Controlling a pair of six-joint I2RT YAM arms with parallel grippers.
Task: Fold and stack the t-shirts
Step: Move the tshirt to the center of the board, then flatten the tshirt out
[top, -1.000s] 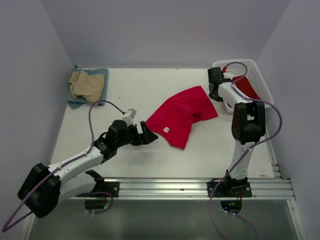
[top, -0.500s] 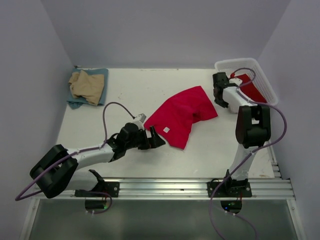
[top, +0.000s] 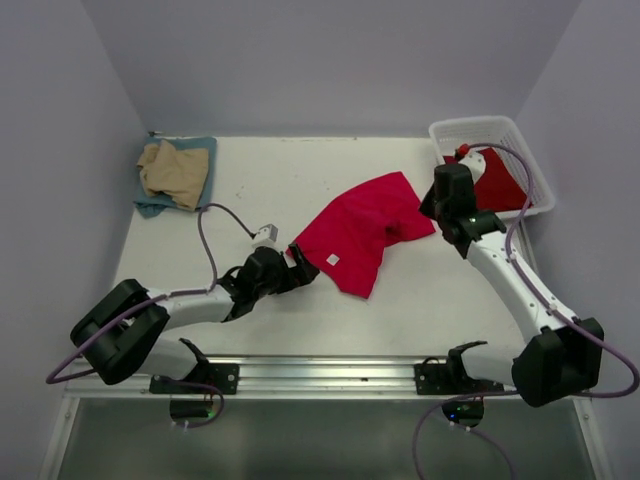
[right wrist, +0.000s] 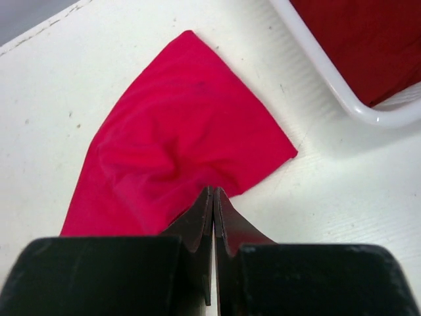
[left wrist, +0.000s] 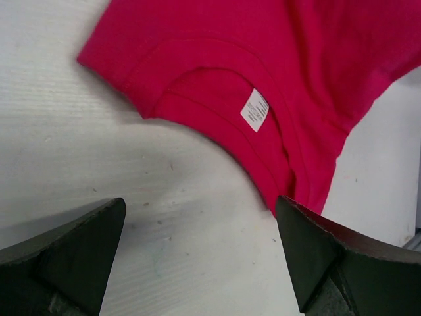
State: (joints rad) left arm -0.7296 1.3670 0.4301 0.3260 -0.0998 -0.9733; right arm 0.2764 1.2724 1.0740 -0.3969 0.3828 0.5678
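Red t-shirt [top: 365,232] lies rumpled and unfolded mid-frame on the counter [top: 280,190], neck tag up. Your left jaws stand wide just short of its collar at lower left, likely lined up to take that edge. Right jaws are shut on nothing over the shirt's right edge, near the basket [top: 520,135]; tan and blue-grey shirts [top: 175,172] sit piled upper left.

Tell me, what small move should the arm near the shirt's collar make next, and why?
Probably the left gripper should ease forward and close on the collar of the red t-shirt: its jaws stand wide open just short of it, near the white tag, holding nothing.
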